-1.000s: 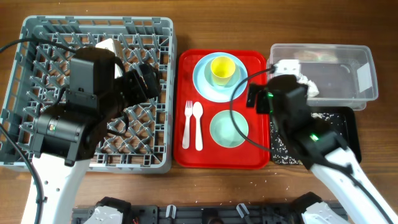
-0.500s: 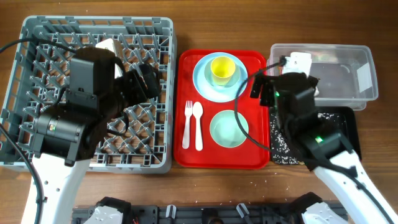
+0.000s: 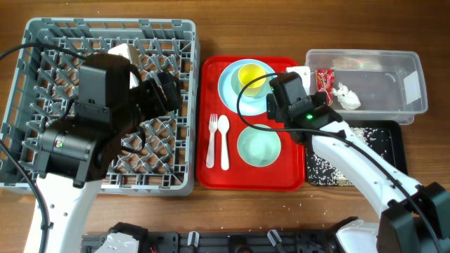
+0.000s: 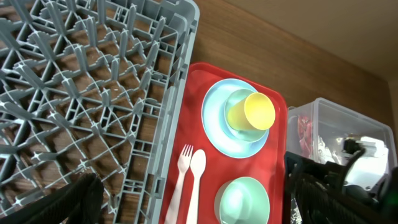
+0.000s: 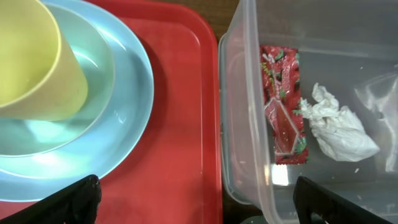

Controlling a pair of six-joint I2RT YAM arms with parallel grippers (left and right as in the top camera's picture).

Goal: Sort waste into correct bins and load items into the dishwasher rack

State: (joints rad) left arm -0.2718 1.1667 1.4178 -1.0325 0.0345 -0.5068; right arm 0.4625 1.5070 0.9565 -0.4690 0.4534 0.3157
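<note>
The grey rack (image 3: 42,42) fills the left. On the red tray (image 3: 288,179) sit a pale blue plate (image 3: 228,88) with a pale bowl and a yellow cup (image 3: 251,76), a mint-green bowl (image 3: 259,146), a white fork (image 3: 212,140) and a spoon (image 3: 224,140). The clear tub (image 3: 365,55) holds the red-and-white wrapper (image 5: 283,118) and the white tissue (image 5: 339,127). The black tray (image 3: 390,151) holds crumbs (image 3: 327,169). My right gripper (image 5: 199,205) is open and empty over the red tray's right edge, beside the tub. My left gripper (image 4: 199,205) is open and empty above the rack's right side.
A pale object (image 3: 123,50) lies in the rack's back part, partly hidden by my left arm. A few crumbs lie on the wooden table (image 3: 309,204) in front of the red tray.
My right arm has come down near the red tray's right edge. The wrapper and tissue now show in the tub. The left arm has not moved.
</note>
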